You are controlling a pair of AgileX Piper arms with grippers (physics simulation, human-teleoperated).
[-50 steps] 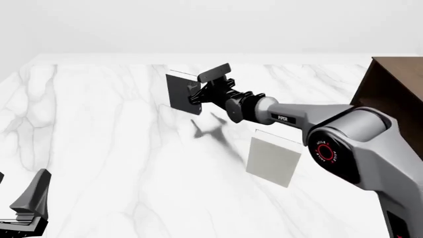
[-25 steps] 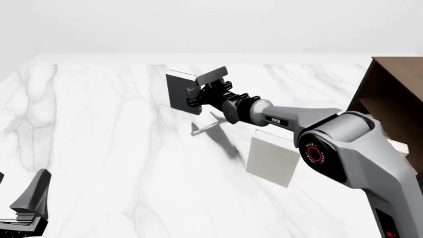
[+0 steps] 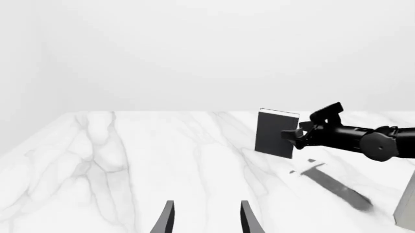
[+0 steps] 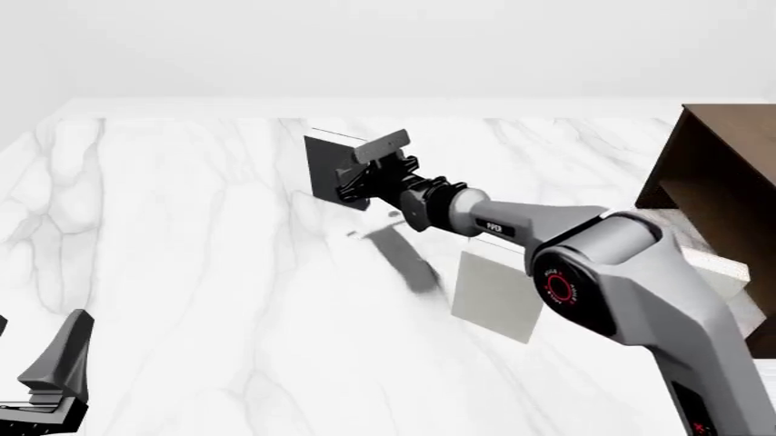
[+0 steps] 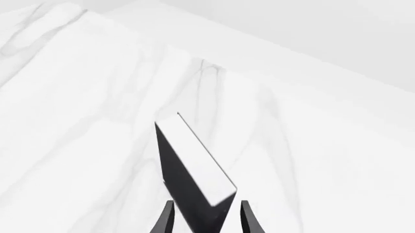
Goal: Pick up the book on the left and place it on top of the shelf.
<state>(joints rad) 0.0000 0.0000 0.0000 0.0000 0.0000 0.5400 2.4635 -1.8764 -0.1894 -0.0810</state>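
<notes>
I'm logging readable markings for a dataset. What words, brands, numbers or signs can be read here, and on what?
"PIPER": white letters on the right arm's forearm, front view.
White ring lettering around the red joint cap: too small to read.
The book and the light grey book: no readable text.

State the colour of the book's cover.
Dark charcoal, nearly black book; clearest in the left wrist view.

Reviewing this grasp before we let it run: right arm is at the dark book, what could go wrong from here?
1. The right gripper straddles only the right side edge of the upright book; closing off-centre could tip it or let it swing.
2. The light grey book stands right under the arm, so a low retreat could knock it.
3. The shelf top sits high; too little lift could clip its edge.
</notes>
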